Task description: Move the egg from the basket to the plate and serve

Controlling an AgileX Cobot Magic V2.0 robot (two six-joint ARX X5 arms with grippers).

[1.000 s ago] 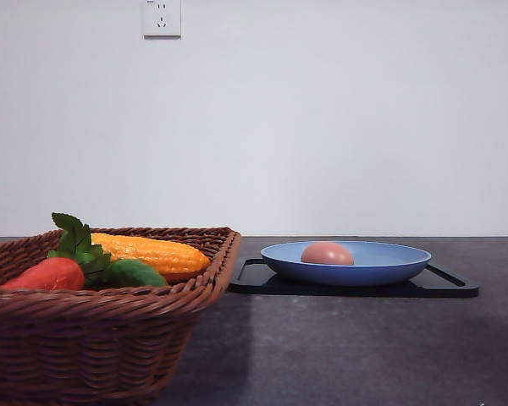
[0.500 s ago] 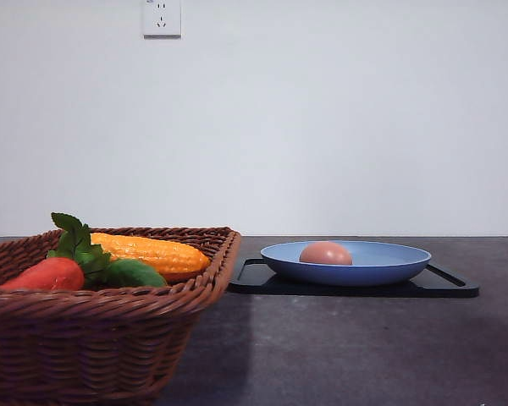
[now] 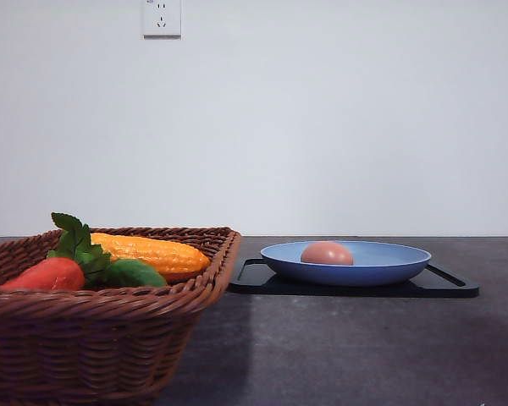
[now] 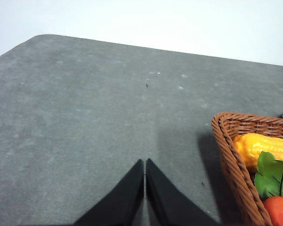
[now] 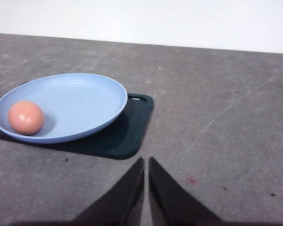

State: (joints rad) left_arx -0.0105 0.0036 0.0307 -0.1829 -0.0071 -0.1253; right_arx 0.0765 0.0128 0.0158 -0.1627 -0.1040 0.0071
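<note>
Left gripper (image 4: pixel 145 175) is pressed together over bare grey desk (image 4: pixel 85 117), the basket (image 4: pixel 228 155) at its 3 o'clock. Right gripper (image 5: pixel 146 174) is likewise pressed together, holding nothing, with open desk around it. The basket holds corn (image 3: pixel 148 252) and a red vegetable. The black tray (image 5: pixel 125 136) carries the blue plate (image 5: pixel 85 101), at the right gripper's 10 o'clock. The egg (image 5: pixel 26 117) lies in the plate, near its rim.

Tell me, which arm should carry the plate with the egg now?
Probably the right: its shut pincer sits near the plate holding the egg. The left pincer is beside the basket.
</note>
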